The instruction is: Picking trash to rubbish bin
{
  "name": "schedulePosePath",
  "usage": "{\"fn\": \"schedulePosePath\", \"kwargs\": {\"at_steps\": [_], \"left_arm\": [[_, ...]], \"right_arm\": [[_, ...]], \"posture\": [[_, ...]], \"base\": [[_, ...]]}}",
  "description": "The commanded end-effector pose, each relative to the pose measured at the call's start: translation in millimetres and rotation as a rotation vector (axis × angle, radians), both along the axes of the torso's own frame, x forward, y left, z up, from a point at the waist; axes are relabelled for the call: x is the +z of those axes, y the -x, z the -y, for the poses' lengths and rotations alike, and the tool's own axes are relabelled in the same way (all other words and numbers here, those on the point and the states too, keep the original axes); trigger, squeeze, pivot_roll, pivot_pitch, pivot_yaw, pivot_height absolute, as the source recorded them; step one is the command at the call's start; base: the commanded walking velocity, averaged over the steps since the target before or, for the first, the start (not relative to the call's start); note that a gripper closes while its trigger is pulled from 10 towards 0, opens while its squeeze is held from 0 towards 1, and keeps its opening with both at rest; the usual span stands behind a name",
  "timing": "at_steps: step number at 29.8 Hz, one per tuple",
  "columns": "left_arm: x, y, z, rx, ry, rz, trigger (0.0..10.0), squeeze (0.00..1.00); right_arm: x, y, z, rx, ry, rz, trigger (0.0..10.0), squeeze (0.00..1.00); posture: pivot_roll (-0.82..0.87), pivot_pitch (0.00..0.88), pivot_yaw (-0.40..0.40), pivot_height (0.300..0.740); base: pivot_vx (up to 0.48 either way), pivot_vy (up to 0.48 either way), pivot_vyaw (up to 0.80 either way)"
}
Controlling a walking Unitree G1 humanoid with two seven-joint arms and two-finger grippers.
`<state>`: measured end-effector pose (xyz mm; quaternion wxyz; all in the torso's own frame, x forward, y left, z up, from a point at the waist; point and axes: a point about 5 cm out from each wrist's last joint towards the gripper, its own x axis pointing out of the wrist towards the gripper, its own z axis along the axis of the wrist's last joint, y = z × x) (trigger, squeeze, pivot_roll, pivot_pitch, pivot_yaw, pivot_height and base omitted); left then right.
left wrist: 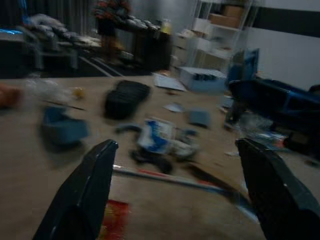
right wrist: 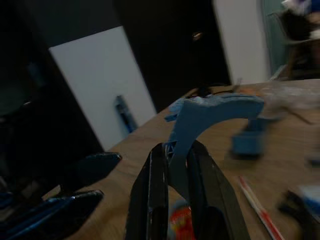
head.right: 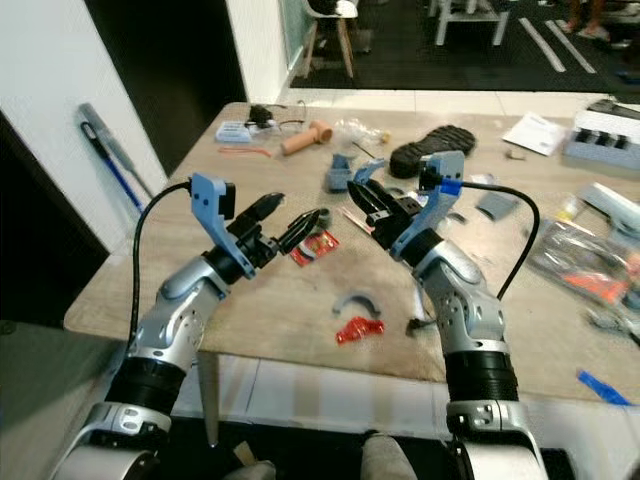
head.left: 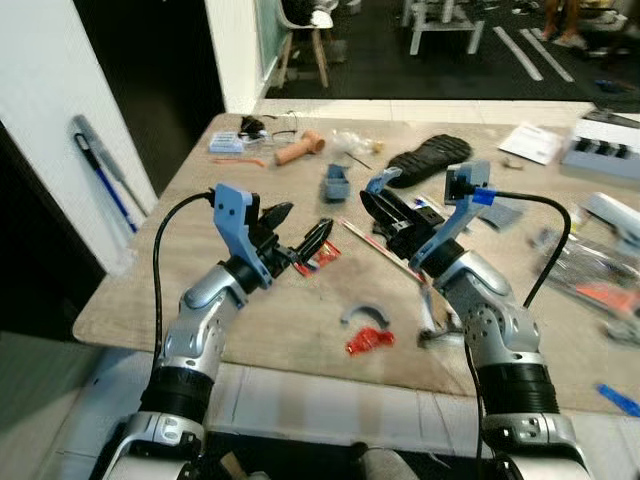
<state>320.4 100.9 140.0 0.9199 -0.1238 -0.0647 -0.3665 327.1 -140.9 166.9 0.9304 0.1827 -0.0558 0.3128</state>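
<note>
You are facing a pale, worn tabletop [head.left: 300, 310] cluttered with odds and ends, in a room with a dark doorway and a white wall past its far left corner, where a blue-handled stick [head.left: 105, 180] leans. Beyond the tabletop's far edge the floor is dark, with a white-seated chair [head.left: 305, 25] on it. On the tabletop, a black shoe sole [head.left: 430, 158] lies near the far edge, with a white box [head.left: 610, 145] to its right. A red wrapper [head.left: 325, 258] lies mid-tabletop, and nearer the front edge sit a grey curved piece [head.left: 365, 315] and crumpled red trash [head.left: 368, 341] just in front of it.

Your left tool [head.left: 297, 238] hovers over the red wrapper, fingers spread wide and released. Your right tool [head.left: 385, 205] is raised above the tabletop right of the wrapper, clenched on a blue curved plastic piece [right wrist: 215, 112].
</note>
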Motion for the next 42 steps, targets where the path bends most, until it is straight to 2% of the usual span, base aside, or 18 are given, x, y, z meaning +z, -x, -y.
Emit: {"fn": "schedulePosePath", "kwargs": {"at_steps": [1, 38, 42], "left_arm": [[-3.1, -0.2, 1.5, -0.006, -0.009, -0.014, 10.0, 0.0], [-1.6, -0.5, 1.3, -0.012, -0.005, -0.006, 10.0, 0.0], [-0.9, -0.7, 1.2, -0.017, 0.01, -0.009, 10.0, 0.0]], "right_arm": [[-2.4, -0.4, -0.3, 0.0, -0.007, -0.006, 10.0, 0.0], [-3.0, -2.3, -1.5, -0.009, 0.021, -0.022, 10.0, 0.0], [-4.0, -3.1, -2.7, -0.001, 0.038, -0.036, 10.0, 0.0]], "posture": [[-0.11, 0.0, 0.018, 0.74], [-0.11, 0.0, 0.019, 0.74], [-0.11, 0.0, 0.021, 0.74]], "base": [[-0.368, 0.0, 0.0], [-0.369, 0.0, 0.0], [-0.07, 0.0, -0.75]]}}
